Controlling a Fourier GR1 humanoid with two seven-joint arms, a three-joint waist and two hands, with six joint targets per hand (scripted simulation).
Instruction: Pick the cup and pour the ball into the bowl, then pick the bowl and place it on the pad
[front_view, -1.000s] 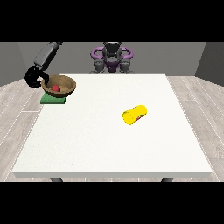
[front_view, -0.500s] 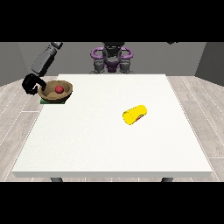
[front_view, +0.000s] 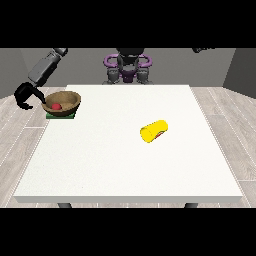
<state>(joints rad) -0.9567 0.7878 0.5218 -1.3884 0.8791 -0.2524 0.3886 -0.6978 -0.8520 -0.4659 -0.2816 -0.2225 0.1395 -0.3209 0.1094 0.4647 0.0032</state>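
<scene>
Table (front_view: 125, 165): white | floor (front_view: 20, 125): grey planks | walls: grey | view-left hand (front_view: 25, 96): curled, empty

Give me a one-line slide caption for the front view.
Wooden bowl holding the red ball sits on the green pad; yellow cup lies tipped mid-table.

The bowl (front_view: 62, 102) sat on the pad (front_view: 61, 115) at the table's (front_view: 125, 165) far corner on the view's left, with the ball (front_view: 56, 106) inside it. The cup (front_view: 154, 131) lay on its side right of the table's centre, well apart from the bowl. The hand at the view's left (front_view: 23, 96) was just beside the bowl, beyond the table's edge. The robot's body (front_view: 128, 67) stood behind the far edge.
</scene>
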